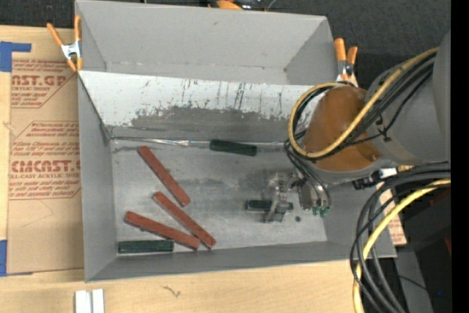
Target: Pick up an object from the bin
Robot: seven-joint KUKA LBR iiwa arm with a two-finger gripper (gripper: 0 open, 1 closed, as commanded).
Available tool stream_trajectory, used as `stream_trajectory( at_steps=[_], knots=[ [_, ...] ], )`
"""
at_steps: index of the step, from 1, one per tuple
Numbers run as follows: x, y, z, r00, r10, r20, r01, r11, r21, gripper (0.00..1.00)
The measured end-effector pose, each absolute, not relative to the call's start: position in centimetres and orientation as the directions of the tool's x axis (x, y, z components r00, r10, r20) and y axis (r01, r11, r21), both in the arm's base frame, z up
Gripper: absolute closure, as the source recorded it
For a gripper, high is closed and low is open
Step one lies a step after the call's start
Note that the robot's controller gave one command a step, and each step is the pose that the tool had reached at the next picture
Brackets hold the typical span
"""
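My gripper (281, 200) hangs low over the right part of the bin floor, under the arm's orange cover. A small dark piece (256, 205) lies right at its left side; whether it is held I cannot tell. A dark green bar (233, 148) lies along the foot of the back wall, a little up and left of the gripper.
Three reddish-brown flat sticks lie on the left half of the floor: one slanted (163, 176), one nearer the middle (183, 219), one at the front (160, 229). A second dark green bar (146, 247) rests along the front left wall. The arm and cables crowd the right rim.
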State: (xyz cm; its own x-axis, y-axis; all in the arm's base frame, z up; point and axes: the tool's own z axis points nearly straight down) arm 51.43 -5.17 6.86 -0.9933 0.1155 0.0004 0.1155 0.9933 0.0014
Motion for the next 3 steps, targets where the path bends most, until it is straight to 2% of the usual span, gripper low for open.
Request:
stream_trajectory(
  at_steps=[1, 2, 3],
  knots=[
    [51.4, -5.1, 7.8, -0.993, 0.114, -0.001, 0.114, 0.993, 0.001, 1.0],
    [51.5, -5.0, 10.2, -0.994, 0.113, -0.003, 0.113, 0.994, 0.001, 1.0],
    [51.6, -5.0, 15.1, -0.994, 0.112, -0.006, 0.112, 0.994, 0.001, 1.0]
  ],
)
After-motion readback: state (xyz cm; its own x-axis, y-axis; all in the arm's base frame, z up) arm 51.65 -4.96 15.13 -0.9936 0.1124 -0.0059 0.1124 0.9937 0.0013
